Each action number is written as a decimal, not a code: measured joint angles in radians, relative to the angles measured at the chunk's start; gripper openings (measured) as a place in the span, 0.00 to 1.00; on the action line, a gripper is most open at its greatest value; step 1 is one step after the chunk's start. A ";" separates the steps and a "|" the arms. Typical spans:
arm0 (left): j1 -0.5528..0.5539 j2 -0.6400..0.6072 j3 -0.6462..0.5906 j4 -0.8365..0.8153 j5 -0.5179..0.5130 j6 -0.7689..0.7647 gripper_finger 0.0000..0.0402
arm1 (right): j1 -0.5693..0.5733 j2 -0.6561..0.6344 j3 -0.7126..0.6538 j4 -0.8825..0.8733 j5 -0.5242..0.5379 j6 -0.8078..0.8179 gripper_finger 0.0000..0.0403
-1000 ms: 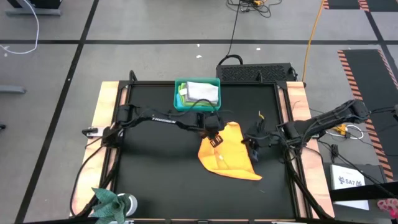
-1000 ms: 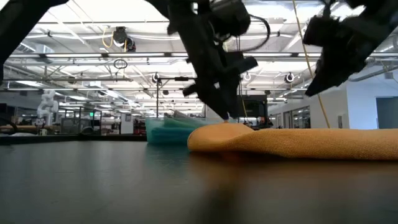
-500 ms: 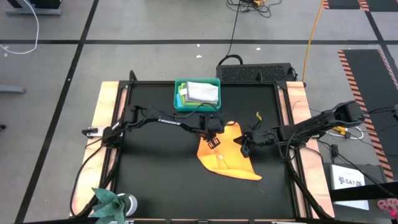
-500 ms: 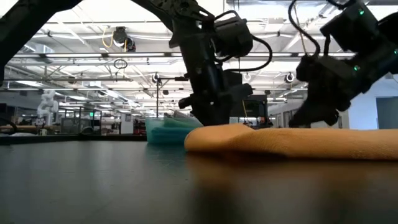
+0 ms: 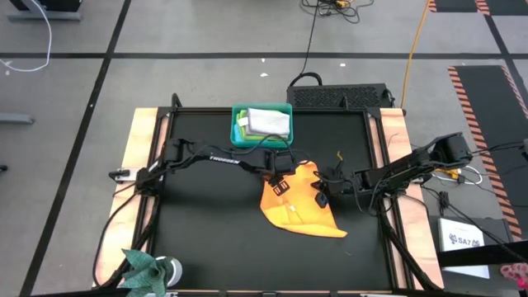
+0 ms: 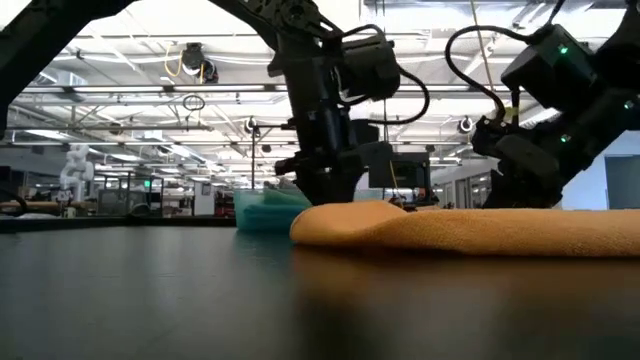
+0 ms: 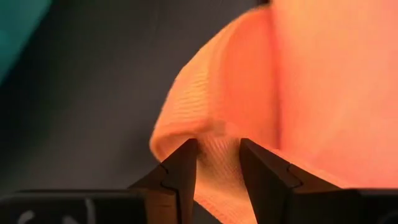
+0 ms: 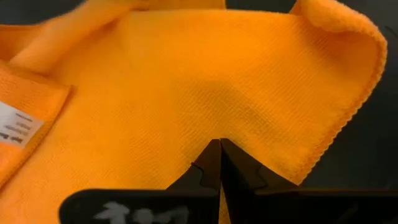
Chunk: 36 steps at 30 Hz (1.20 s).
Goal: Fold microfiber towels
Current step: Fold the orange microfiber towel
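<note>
An orange-yellow microfiber towel (image 5: pixel 301 213) lies spread on the black table, right of the middle, with its far left edge humped up (image 6: pixel 340 215). My left gripper (image 5: pixel 280 185) stands over that hump, pointing steeply down, part open with the cloth (image 7: pixel 217 148) between its fingers. My right gripper (image 5: pixel 320 198) reaches in from the table's right, shut, with its tips down at the towel's upper face (image 8: pixel 219 144). A light grey and a lime green towel lie in the teal bin (image 5: pixel 236 125) at the far edge. My left gripper stands part open over a raised fold (image 7: pixel 217 138) at the towel's far left edge, coming from above and pointing steeply down. The fold stands a little above the table; the rest of the towel lies flat. My right gripper sets its shut fingertips (image 8: pixel 214 155) on the towel's upper face near its right-hand side, slanting down from the table's right. The towel lies flat on the table under them.
The teal bin stands just beyond my left gripper. A black box (image 5: pixel 338 95) sits past the table's far edge. A dark green crumpled thing (image 5: pixel 144 266) lies at the near left corner. Bare black tabletop (image 5: pixel 206 231) stretches left of the towel.
My right gripper has come down and toward the table's left, from above the towel's right side onto its surface, staying shut. My left gripper has sunk a little and tipped steeper, coming down over the fold, whose hump has shifted slightly left.
</note>
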State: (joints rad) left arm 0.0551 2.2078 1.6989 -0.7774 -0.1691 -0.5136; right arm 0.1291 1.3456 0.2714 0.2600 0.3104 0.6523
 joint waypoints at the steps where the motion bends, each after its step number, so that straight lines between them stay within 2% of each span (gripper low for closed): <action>1: -0.002 0.000 0.000 -0.022 0.003 -0.011 0.32 | 0.001 -0.008 0.000 -0.032 -0.012 0.005 0.00; 8: -0.029 0.000 0.000 -0.216 0.064 -0.105 0.32 | 0.003 -0.123 -0.001 -0.227 -0.186 0.085 0.00; 11: -0.042 0.000 0.000 -0.244 0.065 -0.130 0.32 | 0.009 -0.193 -0.002 -0.275 -0.282 0.121 0.00; 14: -0.053 0.000 0.000 -0.250 0.068 -0.147 0.32 | 0.035 -0.268 -0.003 -0.336 -0.330 0.142 0.00; 18: -0.065 0.000 0.000 -0.250 0.072 -0.153 0.31 | 0.062 -0.370 0.026 -0.506 -0.306 0.118 0.00; 22: -0.064 -0.005 0.000 -0.248 0.073 -0.166 0.31 | 0.053 -0.436 0.098 -0.646 -0.190 0.032 0.00; 28: -0.039 -0.006 0.027 -0.219 0.066 -0.165 0.31 | -0.005 -0.454 0.174 -0.656 -0.053 -0.130 0.00; 36: -0.006 -0.006 0.027 -0.184 0.071 -0.166 0.31 | -0.103 -0.374 0.115 -0.576 -0.052 -0.194 0.00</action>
State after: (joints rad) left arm 0.0496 2.2017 1.7256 -0.9615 -0.0978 -0.6792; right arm 0.0262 0.9713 0.3868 -0.3157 0.2587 0.4587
